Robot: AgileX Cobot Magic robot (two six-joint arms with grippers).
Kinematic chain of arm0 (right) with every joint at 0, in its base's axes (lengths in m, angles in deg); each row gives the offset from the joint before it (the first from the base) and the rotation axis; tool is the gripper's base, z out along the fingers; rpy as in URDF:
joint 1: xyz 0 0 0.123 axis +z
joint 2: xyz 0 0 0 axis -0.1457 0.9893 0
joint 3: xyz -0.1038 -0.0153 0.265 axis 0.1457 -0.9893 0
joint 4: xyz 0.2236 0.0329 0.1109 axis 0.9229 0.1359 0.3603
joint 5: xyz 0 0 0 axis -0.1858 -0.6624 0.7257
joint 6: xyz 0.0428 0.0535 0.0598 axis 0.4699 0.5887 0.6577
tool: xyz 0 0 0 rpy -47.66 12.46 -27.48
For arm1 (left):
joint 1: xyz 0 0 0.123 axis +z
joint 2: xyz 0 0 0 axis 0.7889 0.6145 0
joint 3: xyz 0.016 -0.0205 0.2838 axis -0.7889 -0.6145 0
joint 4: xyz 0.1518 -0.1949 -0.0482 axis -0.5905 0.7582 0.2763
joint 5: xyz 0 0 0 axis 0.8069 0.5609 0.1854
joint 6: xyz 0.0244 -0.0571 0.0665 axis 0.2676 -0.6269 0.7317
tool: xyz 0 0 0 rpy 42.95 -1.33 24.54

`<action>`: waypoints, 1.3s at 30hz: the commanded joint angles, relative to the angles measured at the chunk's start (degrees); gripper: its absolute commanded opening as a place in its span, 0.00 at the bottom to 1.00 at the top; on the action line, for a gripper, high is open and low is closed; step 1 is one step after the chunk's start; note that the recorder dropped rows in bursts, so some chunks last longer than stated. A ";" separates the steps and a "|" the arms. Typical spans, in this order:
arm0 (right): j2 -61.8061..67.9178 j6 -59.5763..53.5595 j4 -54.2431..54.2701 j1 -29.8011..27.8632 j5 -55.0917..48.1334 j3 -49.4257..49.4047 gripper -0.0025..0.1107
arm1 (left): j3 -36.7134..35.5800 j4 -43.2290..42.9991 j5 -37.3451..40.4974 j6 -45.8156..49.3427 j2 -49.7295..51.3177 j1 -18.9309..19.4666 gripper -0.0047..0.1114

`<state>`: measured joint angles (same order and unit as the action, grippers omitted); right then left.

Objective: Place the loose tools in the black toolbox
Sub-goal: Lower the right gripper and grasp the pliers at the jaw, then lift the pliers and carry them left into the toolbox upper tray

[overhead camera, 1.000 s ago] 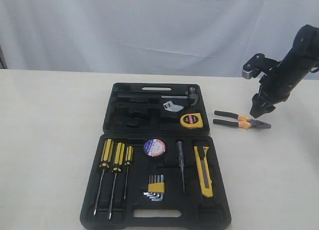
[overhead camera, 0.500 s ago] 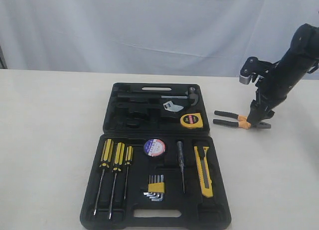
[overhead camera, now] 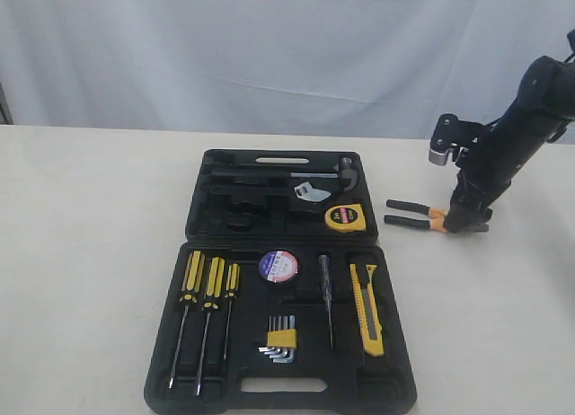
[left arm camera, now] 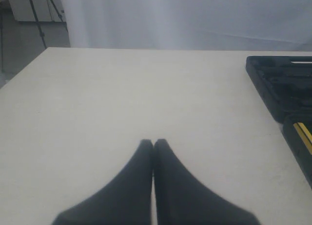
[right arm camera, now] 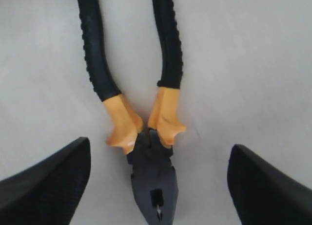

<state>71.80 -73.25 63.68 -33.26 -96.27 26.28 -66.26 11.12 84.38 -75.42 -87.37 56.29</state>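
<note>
The black-and-orange-handled pliers [overhead camera: 418,215] lie flat on the table to the right of the open black toolbox [overhead camera: 202,231]. My right gripper [overhead camera: 461,223] is down over the pliers' head, open wide. In the right wrist view the pliers [right arm camera: 146,132] lie between the two spread fingers [right arm camera: 53,176], untouched. Inside the toolbox sit the yellow tape measure [overhead camera: 345,217], the yellow-and-black utility knife [overhead camera: 367,307] and the black tape roll [overhead camera: 278,266]. My left gripper [left arm camera: 153,143] is shut and empty above bare table, left of the toolbox [left arm camera: 280,84].
The toolbox also holds three screwdrivers [overhead camera: 207,298], a hex key set [overhead camera: 279,338], a hammer [overhead camera: 296,174] and a test pen [overhead camera: 326,294]. A white curtain hangs behind the table [overhead camera: 90,253].
My right gripper has come down and leftward onto the pliers' head, and its fingers have spread wider. The pliers and the left gripper have not moved.
</note>
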 commanded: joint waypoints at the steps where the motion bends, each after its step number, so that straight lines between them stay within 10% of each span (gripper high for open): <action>1: 0.96 -1.22 0.15 -0.02 1.03 0.21 0.67 | -0.15 0.00 -0.31 -0.33 -0.07 -0.27 0.04; 26: 4.61 2.32 0.37 -0.15 0.69 0.21 0.65 | -0.15 0.00 -0.31 -0.33 -0.07 -0.27 0.04; 33: 5.42 5.29 0.24 -0.15 -2.30 0.21 0.05 | -0.15 0.00 -0.31 -0.33 -0.07 -0.27 0.04; 39: 2.91 6.62 0.39 -0.15 -2.63 0.21 0.02 | -0.15 0.00 -0.31 -0.33 -0.07 -0.27 0.04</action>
<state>75.30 -67.08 65.17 -33.26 -97.79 27.09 -66.26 11.12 84.38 -75.42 -87.37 56.29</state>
